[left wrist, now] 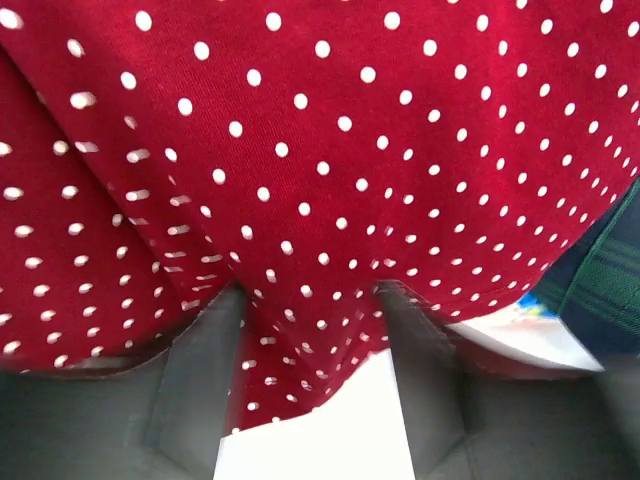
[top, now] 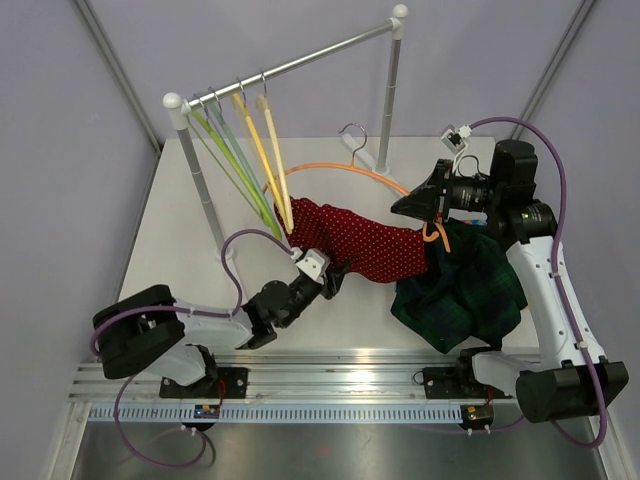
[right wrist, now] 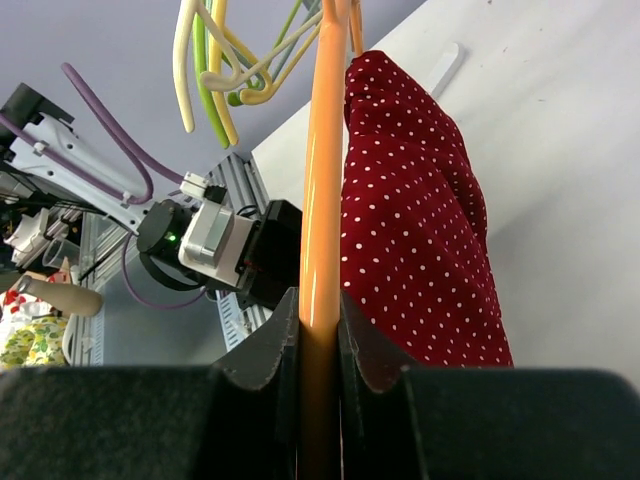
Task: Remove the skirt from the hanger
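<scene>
On table [top: 360,312], R fingers [right wrist: 256,356] tight on orange hanger [right wrist: 320,200]; L fingers [left wrist: 198,385] astride skirt [left wrist: 320,150] hem, grip unclear.

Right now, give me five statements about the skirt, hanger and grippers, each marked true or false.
1. The right gripper is shut on the orange hanger. True.
2. The red polka-dot skirt hangs from the rail. False: it is down at the table.
3. Skirt fabric lies between the left gripper's fingers. True.
4. The green plaid garment lies by the left arm's base. False: it lies by the right arm.
5. The rail is bare. False: green and yellow hangers hang on it.
</scene>
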